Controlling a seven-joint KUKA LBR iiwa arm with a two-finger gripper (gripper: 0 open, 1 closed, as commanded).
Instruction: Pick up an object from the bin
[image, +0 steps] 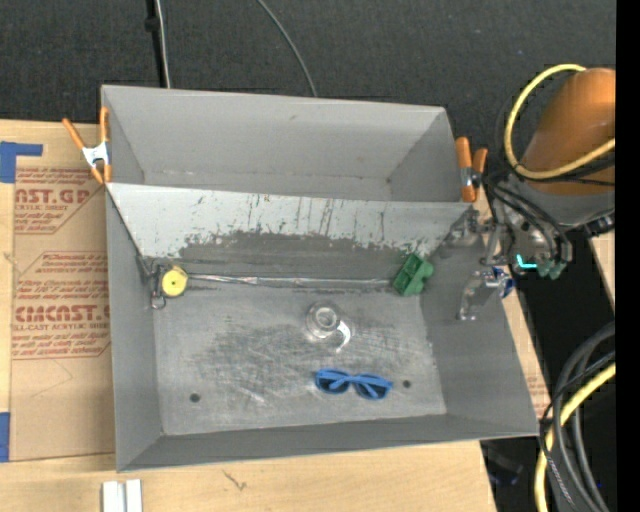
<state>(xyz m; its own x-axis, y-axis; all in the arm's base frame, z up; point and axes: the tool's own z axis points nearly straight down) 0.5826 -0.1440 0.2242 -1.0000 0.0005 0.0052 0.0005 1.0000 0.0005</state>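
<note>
- Our grey bin (270, 130) holds 4 things: yellow disc (174, 283), green block (412, 275), clear cup (325, 325), blue glasses (352, 383).
- The claw (475, 298) hangs over the right wall; we cannot tell if it is open.

Scuffed, matt grey metal bin (250, 365) holds glossy blue plastic sunglasses (352, 383).

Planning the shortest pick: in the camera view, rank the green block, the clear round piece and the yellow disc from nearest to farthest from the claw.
1. Green block: back right of the floor, just left of the claw.
2. Clear round piece: middle of the floor.
3. Yellow disc: back left corner, on the opposite side.
</note>
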